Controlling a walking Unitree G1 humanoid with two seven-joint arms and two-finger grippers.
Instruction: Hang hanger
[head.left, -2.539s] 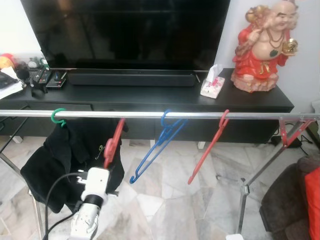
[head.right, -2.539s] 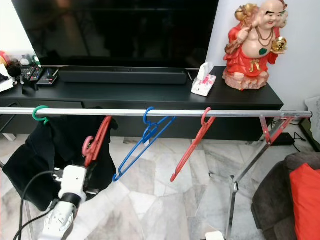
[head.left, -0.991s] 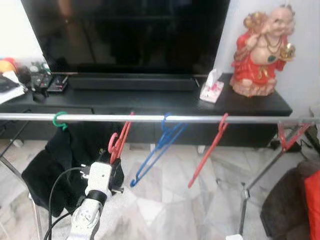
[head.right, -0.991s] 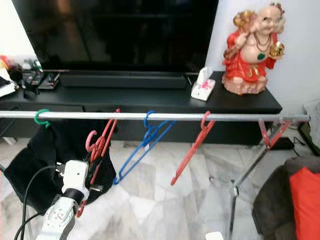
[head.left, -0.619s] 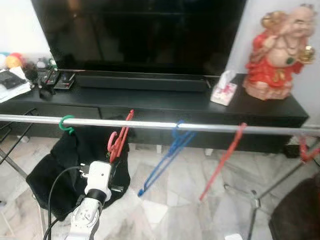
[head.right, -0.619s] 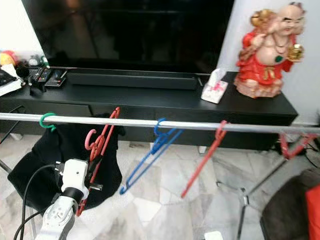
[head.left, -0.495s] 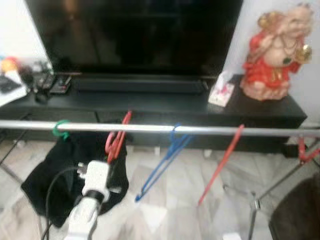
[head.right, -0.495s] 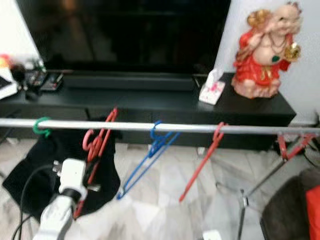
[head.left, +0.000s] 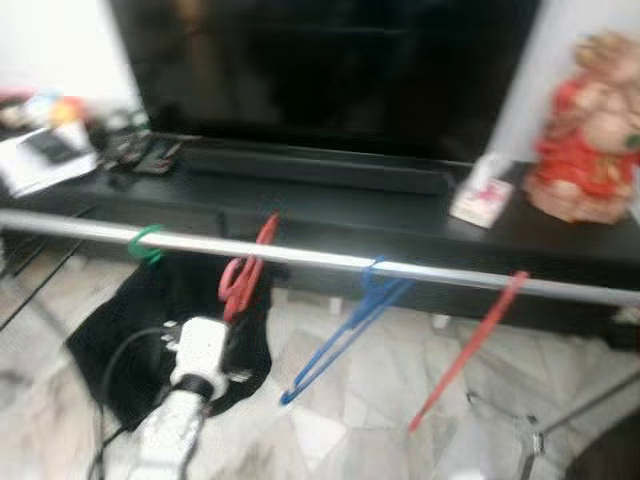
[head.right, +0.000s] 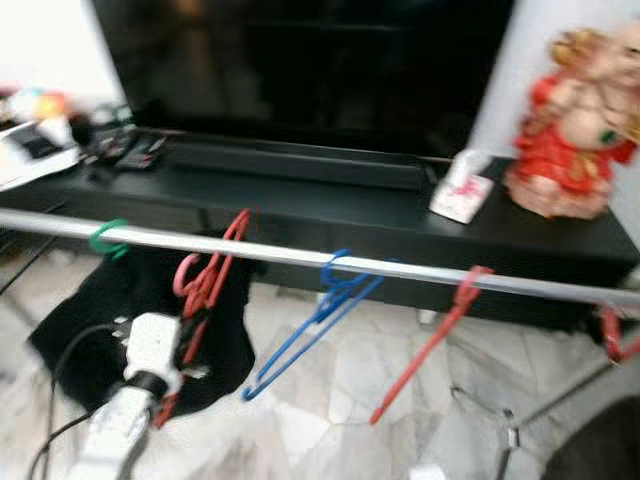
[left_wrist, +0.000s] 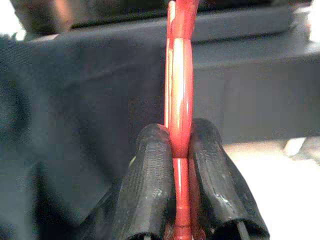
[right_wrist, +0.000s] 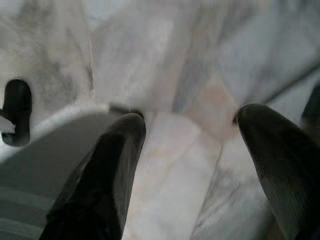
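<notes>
Fingers (left_wrist: 150, 190) of the left gripper (left_wrist: 180, 186) were pressed together on the thin red hanger (left_wrist: 180, 75), pinching its plastic bar between the two black pads. In the head views this hanger (head.left: 243, 272) stood steeply by the silver rail (head.left: 320, 256), its top end showing above the rail, while its hook curled beneath the rail rather than over it. The left gripper (head.left: 228, 335) sat partway along the hanger, at the end of the white wrist rising from the near left. Left of the held hanger, a green hook (head.left: 145, 241) sat on the rail with a black garment (head.left: 130, 320) hanging below it, behind the wrist. To the right, a blue hanger (head.left: 345, 325) and, farther right, another red hanger (head.left: 470, 345) hung from the rail, each slanting down toward the left. Beyond the rail stood a black TV cabinet (head.left: 400, 225) bearing a large dark screen (head.left: 330, 70), a tissue box (head.left: 482, 203) and a red figurine (head.left: 590, 140). The right gripper (right_wrist: 187, 165) hung over the marble floor (right_wrist: 165, 65), its two fingers spread wide with nothing between them. Both head views were blurred.
</notes>
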